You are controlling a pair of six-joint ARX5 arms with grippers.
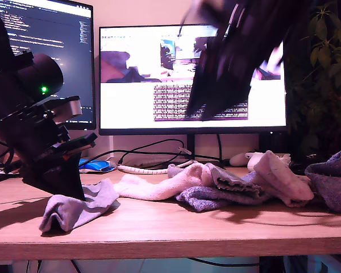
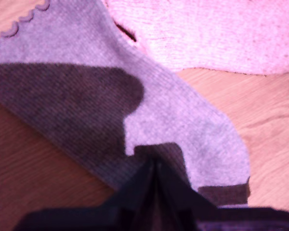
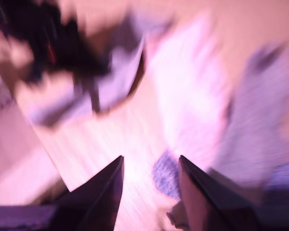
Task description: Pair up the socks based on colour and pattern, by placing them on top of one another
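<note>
A thin grey sock (image 1: 79,207) lies on the wooden desk at the exterior view's left. My first gripper (image 1: 65,190) presses down on it, and its jaws meet on the fabric (image 2: 183,120) in the first wrist view. A fluffy pink-white sock (image 1: 159,185) stretches beside it (image 2: 221,33). In the middle pile a second grey sock (image 1: 233,182) rests on a blue-purple one (image 1: 207,199), next to another pink-white sock (image 1: 278,176). A second blue-purple sock (image 1: 332,182) sits at the exterior view's right edge. My second gripper (image 3: 150,163) is open and empty, blurred, high above the pile (image 1: 196,108).
Two lit monitors (image 1: 193,79) stand at the back with cables (image 1: 148,153) below them. A white controller (image 1: 244,158) lies behind the pile, a blue object (image 1: 96,166) behind my first arm, a plant (image 1: 329,85) at the exterior view's right. The desk's front edge (image 1: 170,242) is close.
</note>
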